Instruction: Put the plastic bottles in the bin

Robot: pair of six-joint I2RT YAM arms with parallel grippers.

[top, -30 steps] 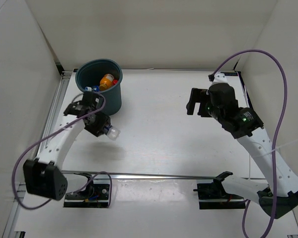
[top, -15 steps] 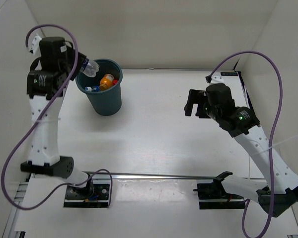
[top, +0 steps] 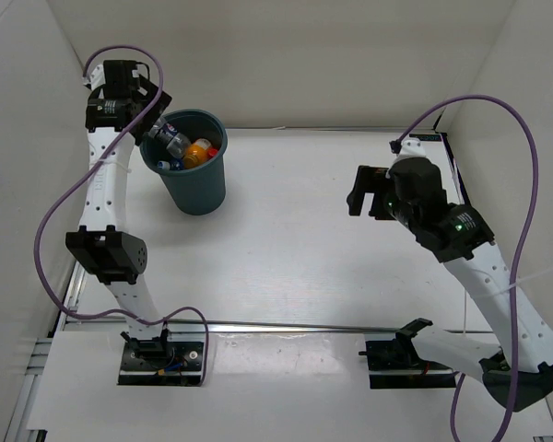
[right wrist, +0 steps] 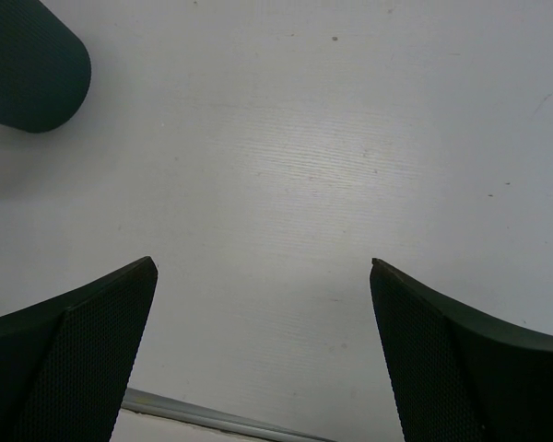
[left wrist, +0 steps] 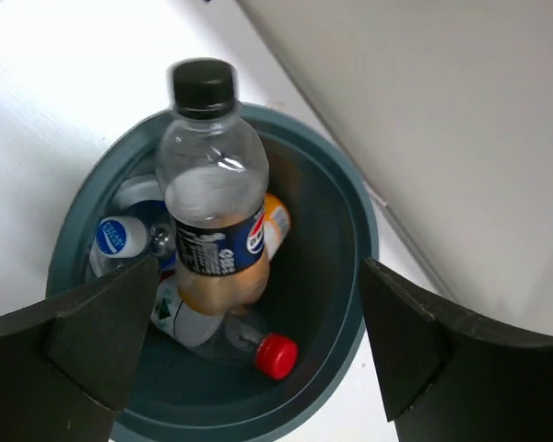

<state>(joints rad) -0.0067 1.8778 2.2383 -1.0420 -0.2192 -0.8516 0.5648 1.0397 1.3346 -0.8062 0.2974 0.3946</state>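
White table (top: 295, 249); bin (top: 199, 191) near far-left corner.

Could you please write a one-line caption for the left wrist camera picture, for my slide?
Open left gripper above the teal bin, black-capped bottle between its fingers, other bottles lying inside.

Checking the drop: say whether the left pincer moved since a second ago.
Yes. The left pincer went from in front of the bin to above its far-left rim.

You face a white table (top: 295, 239) boxed in by plain white walls (top: 286, 55). A metal rail (top: 304, 325) crosses its near side.
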